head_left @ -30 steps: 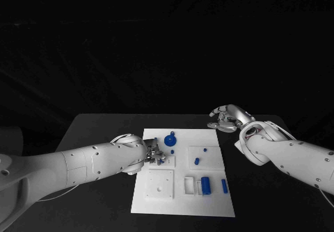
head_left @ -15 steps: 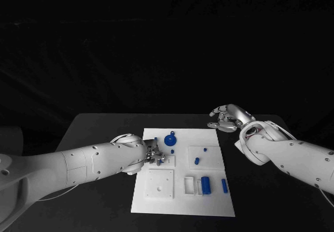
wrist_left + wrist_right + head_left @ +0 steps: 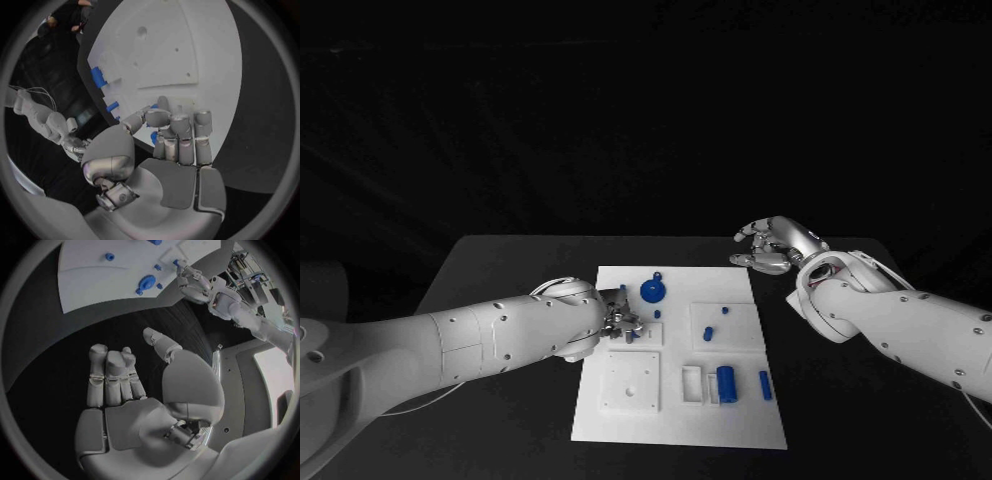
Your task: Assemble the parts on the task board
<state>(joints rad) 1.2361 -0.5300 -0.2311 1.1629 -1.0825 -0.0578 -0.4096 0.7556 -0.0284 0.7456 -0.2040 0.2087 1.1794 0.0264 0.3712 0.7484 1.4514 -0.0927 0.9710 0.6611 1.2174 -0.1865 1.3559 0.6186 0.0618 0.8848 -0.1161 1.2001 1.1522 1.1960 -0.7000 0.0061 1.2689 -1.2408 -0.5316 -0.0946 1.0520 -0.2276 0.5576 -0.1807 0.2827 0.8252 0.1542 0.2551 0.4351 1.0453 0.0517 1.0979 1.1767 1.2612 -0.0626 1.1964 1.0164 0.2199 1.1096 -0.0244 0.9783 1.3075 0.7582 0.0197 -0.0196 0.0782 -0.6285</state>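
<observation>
A white board point(image 3: 678, 430) lies on a black table point(image 3: 502, 270). Small blue parts point(image 3: 726, 379) sit on the board, with a round blue one point(image 3: 653, 292) at its far end. Both hands point(image 3: 623, 322) are silver, on white arms point(image 3: 906, 330).

Black table point(image 3: 516, 270), dark backdrop point(image 3: 646, 120)
</observation>
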